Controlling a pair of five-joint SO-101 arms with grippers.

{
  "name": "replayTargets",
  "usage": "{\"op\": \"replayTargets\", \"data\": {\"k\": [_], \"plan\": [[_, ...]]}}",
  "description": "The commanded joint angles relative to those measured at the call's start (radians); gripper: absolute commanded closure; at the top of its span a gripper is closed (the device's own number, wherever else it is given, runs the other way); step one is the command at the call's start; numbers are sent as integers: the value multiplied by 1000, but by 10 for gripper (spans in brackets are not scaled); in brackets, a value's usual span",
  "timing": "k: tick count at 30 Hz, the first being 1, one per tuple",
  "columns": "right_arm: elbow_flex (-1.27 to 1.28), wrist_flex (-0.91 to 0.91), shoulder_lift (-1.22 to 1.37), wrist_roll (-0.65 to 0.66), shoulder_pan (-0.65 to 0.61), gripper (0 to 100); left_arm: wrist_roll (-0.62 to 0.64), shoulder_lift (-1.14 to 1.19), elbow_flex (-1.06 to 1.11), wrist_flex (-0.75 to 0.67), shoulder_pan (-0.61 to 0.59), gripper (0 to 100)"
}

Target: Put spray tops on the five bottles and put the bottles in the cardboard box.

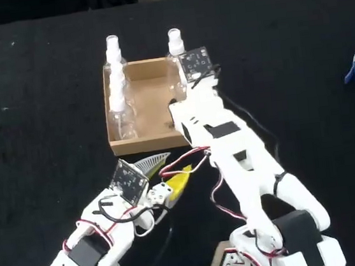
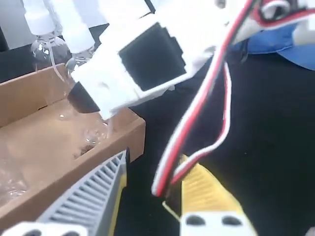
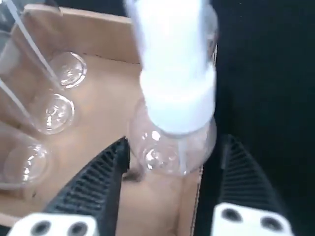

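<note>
Flanking bottle (image 3: 170,153), rt end effector (image 3: 175,142); box (image 1: 137,64) corner hidden.

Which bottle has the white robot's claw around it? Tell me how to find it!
Find the cardboard box in the middle of the black table. Three of the other bottles stand in a row along its left wall. This bottle stands in front of another by the right wall, with a white spray top and the open fingers of the right gripper on either side of it.
</note>
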Motion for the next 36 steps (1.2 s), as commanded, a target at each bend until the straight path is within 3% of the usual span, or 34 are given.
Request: {"op": "replayTargets", "data": {"k": [1,4,7,14,17,21,25,31,36], "plan": [[-13,-9,-68,-8,-20,635,-14,-8,22,-20,10,970],[-24,28,-93,-6,-21,568,-14,-8,22,-20,10,970],[-53,81,-163,-5,-17,566,-15,-9,22,-20,10,970],[-120,440,-564,-6,8,579,-20,-11,22,-17,2,970],[-127,494,-722,-8,43,694,-20,-12,22,-14,-1,970],[-127,496,-865,-9,94,997,-20,-12,5,-14,-64,970],[-154,503,-917,-9,71,872,-20,-12,-77,6,-193,970],[-456,651,-814,-11,-3,629,-37,-12,-367,233,-355,970],[-871,810,-530,-103,-28,682,-219,-12,-427,315,-585,970]]}}
